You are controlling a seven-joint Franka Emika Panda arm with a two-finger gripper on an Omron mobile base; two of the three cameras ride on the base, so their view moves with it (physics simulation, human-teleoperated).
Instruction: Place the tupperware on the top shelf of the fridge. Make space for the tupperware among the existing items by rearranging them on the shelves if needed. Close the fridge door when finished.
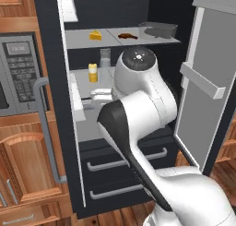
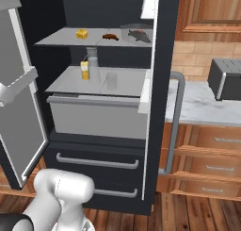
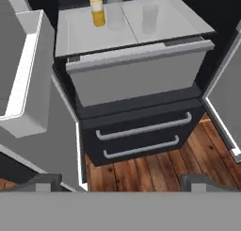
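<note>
Right base view gives us the fridge (image 2: pixel 160 107) with both doors swung open over a wooden floor (image 2: pixel 188 216). On its top shelf (image 2: pixel 56 38) we find, left to right, a cheese wedge (image 2: pixel 82 34), a brown morsel (image 2: pixel 110 37) and the tupperware (image 2: pixel 137 34) at the right end. Below stand a yellow-and-white jar (image 2: pixel 84 70) and two glasses (image 2: pixel 111 81). Further right, a toaster (image 2: pixel 225 79) sits on the counter (image 2: pixel 197 107). Our claw (image 3: pixel 121 182) is spread wide, holding nothing.
</note>
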